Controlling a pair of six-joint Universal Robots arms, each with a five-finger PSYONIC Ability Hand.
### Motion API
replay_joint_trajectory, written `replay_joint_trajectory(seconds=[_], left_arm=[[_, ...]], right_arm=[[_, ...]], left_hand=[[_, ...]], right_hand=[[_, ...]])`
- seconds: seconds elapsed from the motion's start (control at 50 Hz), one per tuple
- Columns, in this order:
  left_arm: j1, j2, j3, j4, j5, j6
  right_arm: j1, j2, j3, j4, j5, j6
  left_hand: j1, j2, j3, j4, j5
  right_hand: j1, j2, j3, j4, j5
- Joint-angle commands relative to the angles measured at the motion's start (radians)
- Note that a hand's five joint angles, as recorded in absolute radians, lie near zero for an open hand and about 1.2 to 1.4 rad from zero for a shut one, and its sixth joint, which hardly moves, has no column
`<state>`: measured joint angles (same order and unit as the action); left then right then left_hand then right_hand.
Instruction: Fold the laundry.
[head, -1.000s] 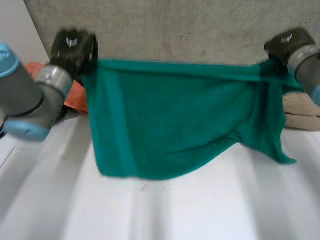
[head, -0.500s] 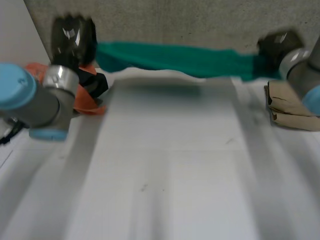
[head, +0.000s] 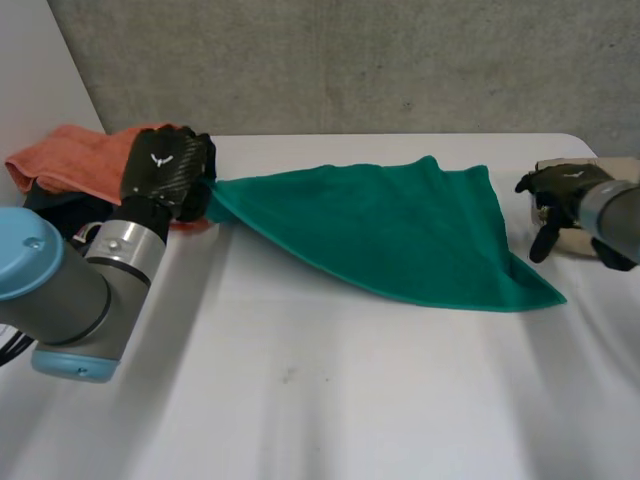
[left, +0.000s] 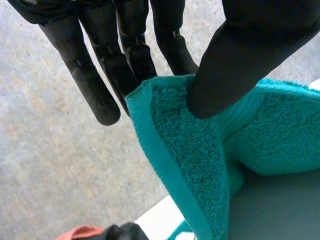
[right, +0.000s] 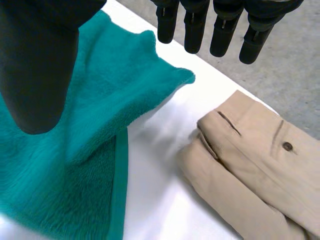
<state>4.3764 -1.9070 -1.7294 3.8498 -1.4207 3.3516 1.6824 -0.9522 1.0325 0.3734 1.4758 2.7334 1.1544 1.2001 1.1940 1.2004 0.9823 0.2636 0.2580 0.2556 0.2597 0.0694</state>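
1. Currently green towel (head: 400, 235) lies mostly flat on the tabletop (head: 330, 400), one corner raised.
2. Left hand (head: 165, 170) pinches that corner between thumb and fingers, likely to carry it over for a fold.
3. Right hand (head: 560, 185) spread, holding nothing, beside folded tan trousers (right: 250, 165).

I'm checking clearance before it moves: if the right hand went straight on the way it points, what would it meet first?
Probably the right hand meets the teal terry towel first, to the left of the folded beige trousers, though depth is unclear.
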Motion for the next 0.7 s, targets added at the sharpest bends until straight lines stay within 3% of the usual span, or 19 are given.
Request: replay_joint_trajectory(seconds=[0.02,0.16,0.26,0.38,0.6,0.7], left_arm=[[0.000,0.046,-0.041,-0.003,0.029,-0.003],[0.000,0.046,-0.042,-0.009,0.032,-0.004],[0.000,0.048,-0.027,-0.009,0.032,-0.017],[0.000,0.055,-0.007,-0.009,0.032,-0.046],[0.002,0.056,-0.005,-0.009,0.032,-0.047],[0.005,0.056,-0.004,-0.009,0.031,-0.047]], right_arm=[[-0.070,-0.111,0.259,0.001,-0.132,-0.050],[-0.102,-0.152,0.498,-0.167,-0.232,-0.116],[-0.102,-0.149,0.578,-0.315,-0.236,-0.149],[-0.098,-0.082,0.572,-0.428,-0.227,-0.159],[-0.096,0.006,0.497,-0.476,-0.226,-0.182],[-0.096,0.047,0.446,-0.479,-0.224,-0.182]], left_hand=[[0.242,0.196,0.202,0.196,0.239],[0.242,0.196,0.202,0.196,0.239],[0.242,0.196,0.202,0.196,0.239],[0.242,0.196,0.202,0.196,0.239],[0.242,0.196,0.202,0.196,0.239],[0.242,0.196,0.202,0.196,0.239]], right_hand=[[0.135,0.141,0.143,0.139,0.155],[0.182,0.188,0.190,0.186,0.202],[0.235,0.241,0.243,0.239,0.255],[0.300,0.305,0.308,0.304,0.320],[0.450,0.455,0.458,0.453,0.469],[0.649,0.654,0.657,0.653,0.668]])
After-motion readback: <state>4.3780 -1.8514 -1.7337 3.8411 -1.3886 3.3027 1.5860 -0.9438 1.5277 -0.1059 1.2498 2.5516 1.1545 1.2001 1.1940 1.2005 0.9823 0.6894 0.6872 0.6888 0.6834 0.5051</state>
